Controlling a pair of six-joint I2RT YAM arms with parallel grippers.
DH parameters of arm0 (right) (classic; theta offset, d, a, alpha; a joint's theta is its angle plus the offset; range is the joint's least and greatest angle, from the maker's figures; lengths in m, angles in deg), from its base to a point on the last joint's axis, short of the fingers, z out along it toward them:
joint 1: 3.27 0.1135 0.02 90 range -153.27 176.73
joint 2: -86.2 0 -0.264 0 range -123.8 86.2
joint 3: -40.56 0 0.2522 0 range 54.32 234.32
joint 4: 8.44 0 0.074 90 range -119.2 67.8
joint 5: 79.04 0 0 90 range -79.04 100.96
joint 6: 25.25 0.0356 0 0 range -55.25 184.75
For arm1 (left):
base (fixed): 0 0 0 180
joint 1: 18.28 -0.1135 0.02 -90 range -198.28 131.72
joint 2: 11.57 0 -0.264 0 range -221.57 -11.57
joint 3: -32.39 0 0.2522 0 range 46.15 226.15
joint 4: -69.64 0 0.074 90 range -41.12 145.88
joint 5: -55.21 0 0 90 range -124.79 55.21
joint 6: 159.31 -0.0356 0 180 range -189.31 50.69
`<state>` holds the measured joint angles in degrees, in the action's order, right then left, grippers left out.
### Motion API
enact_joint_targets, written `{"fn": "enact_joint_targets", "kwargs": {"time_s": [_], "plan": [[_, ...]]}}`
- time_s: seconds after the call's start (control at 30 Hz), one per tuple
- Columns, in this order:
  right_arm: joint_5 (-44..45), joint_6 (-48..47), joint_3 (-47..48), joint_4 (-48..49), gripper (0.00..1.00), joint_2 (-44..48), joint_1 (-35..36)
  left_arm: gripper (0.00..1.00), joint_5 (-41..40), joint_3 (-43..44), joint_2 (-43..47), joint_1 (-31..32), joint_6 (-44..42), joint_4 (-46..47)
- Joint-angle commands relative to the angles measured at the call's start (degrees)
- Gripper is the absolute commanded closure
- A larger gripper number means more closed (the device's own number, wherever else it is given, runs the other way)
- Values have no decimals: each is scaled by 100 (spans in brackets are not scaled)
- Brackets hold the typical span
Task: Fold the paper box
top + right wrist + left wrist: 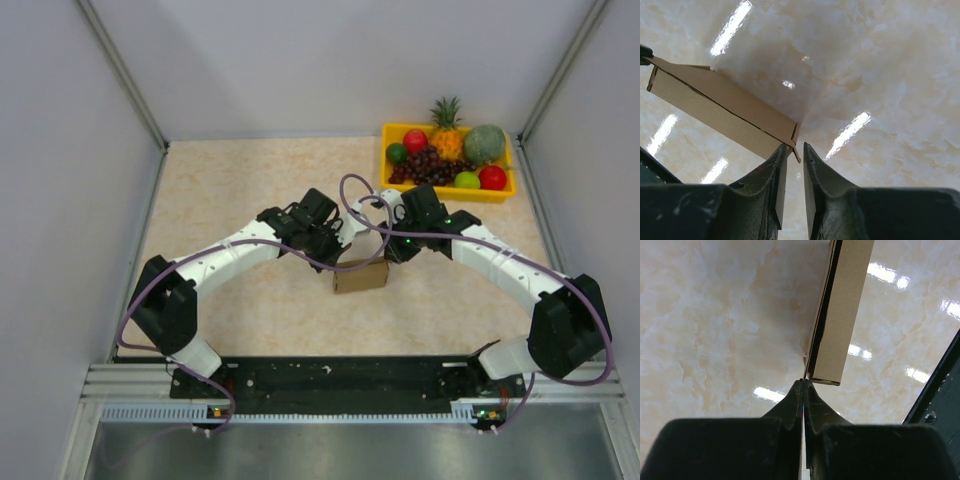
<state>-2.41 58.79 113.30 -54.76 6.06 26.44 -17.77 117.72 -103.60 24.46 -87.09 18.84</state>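
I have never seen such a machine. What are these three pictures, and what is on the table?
Two robot arms are bolted at the table's near edge. One picture looks down from above; the other two come from cameras on each wrist. On the marble-look table lies a small brown paper box, and a yellow tray of fruit stands at the far right. The left gripper is shut on the box's thin edge. The right gripper has a small gap at the box's other end.
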Motion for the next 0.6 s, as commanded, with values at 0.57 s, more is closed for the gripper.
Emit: {"fn": "enact_joint_targets", "kwargs": {"time_s": [0.57], "plan": [[62,33,-141,135,75,174,-45,100,21,41,106,33,-85,153]]}}
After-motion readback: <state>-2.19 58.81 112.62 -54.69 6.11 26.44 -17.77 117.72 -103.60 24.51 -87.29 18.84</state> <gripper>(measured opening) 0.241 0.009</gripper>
